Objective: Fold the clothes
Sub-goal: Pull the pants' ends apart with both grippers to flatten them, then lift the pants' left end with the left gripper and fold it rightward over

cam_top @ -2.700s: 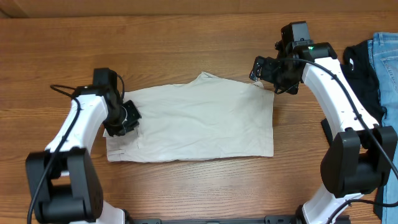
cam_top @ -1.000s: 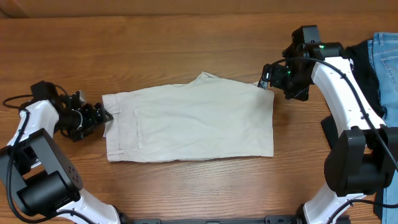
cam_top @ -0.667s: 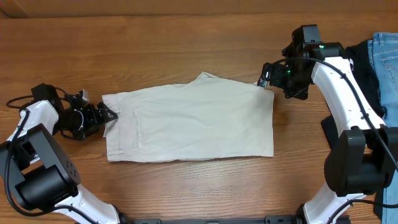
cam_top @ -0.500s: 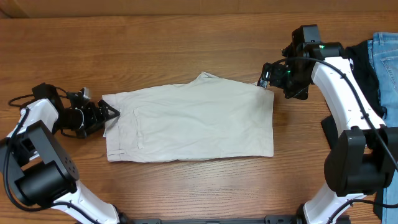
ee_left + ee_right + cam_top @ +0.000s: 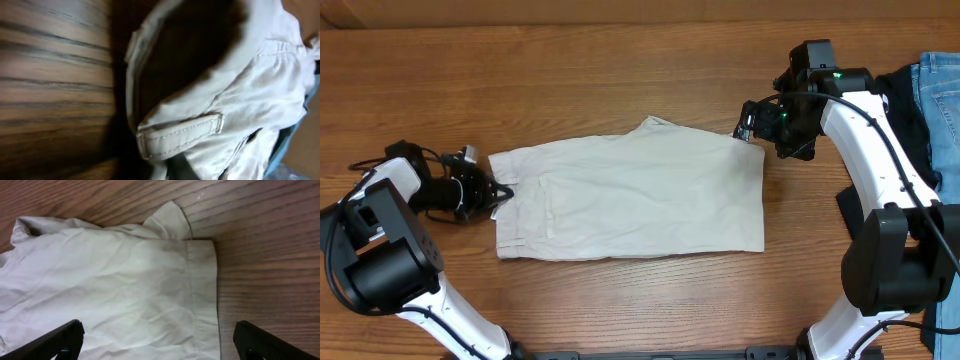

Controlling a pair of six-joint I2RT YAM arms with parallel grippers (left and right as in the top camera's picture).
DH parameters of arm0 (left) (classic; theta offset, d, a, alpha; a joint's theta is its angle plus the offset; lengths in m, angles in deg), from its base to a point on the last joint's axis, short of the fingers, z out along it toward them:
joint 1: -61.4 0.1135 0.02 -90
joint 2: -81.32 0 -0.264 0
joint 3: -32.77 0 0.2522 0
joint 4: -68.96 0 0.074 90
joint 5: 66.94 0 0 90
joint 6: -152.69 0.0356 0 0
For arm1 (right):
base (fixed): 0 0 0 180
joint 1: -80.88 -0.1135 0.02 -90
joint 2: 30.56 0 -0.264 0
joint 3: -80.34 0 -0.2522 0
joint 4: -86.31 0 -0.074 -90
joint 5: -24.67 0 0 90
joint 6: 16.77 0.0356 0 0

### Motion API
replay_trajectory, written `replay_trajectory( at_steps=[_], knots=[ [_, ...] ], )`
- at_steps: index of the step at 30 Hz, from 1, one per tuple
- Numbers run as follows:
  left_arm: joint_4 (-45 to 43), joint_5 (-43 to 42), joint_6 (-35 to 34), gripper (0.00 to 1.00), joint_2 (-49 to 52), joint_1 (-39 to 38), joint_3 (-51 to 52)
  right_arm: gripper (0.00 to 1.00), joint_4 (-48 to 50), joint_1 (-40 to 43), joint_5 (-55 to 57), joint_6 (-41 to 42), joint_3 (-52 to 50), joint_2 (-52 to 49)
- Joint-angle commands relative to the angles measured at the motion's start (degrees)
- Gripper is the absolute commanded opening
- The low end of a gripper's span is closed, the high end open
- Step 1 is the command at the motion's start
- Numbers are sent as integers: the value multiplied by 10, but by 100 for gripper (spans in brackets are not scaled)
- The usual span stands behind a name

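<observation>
The beige shorts (image 5: 630, 190) lie flat on the wooden table, folded in half lengthwise, waistband to the left and leg hems to the right. My left gripper (image 5: 503, 189) lies low at the waistband's left edge and is shut on it. The left wrist view shows the waistband and a belt loop (image 5: 180, 132) right against the camera, with the top layer lifted open. My right gripper (image 5: 752, 128) is open and empty, hovering over the shorts' far right hem corner (image 5: 200, 255). Its two black fingertips (image 5: 160, 345) straddle the cloth.
A black garment (image 5: 905, 100) and blue jeans (image 5: 945, 85) lie at the table's right edge, behind the right arm. Bare wood (image 5: 620, 60) surrounds the shorts. The left arm's cable (image 5: 370, 162) loops at the far left.
My left gripper moved lower and slightly left at the waistband edge and closed a little more. The shorts shifted slightly right. The right gripper stayed still.
</observation>
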State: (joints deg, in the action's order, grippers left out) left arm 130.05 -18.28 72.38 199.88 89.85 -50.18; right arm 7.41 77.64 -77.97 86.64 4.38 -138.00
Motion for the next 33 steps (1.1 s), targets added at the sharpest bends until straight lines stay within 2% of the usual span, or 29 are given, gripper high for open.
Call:
replay_trajectory(
  at_steps=[1,8,11,17,22,29,30,31,33],
  knots=[
    [0,68,5,4,38,-15,17,100,2,1,-3,-4,13,0],
    [47,76,-31,4,34,-15,-60,100,-3,1,-3,-4,7,0],
    [85,126,-64,4,34,-15,-114,100,-3,1,-3,-4,-2,0],
    [204,182,-100,4,34,-15,-268,100,-14,-5,-12,-4,-12,0],
    [304,189,-100,4,34,-16,-390,99,-17,-23,-53,-4,-15,0],
    [393,189,-99,4,34,-42,-499,70,-9,-66,-85,-4,-15,0],
    [417,189,-99,4,34,-56,-535,54,-2,-77,-85,-3,-19,0],
    [429,189,-99,4,34,-64,-555,44,3,-82,-85,-3,-22,0],
    [455,189,-99,4,33,-87,-598,32,21,-93,-85,3,-36,0]
  ],
)
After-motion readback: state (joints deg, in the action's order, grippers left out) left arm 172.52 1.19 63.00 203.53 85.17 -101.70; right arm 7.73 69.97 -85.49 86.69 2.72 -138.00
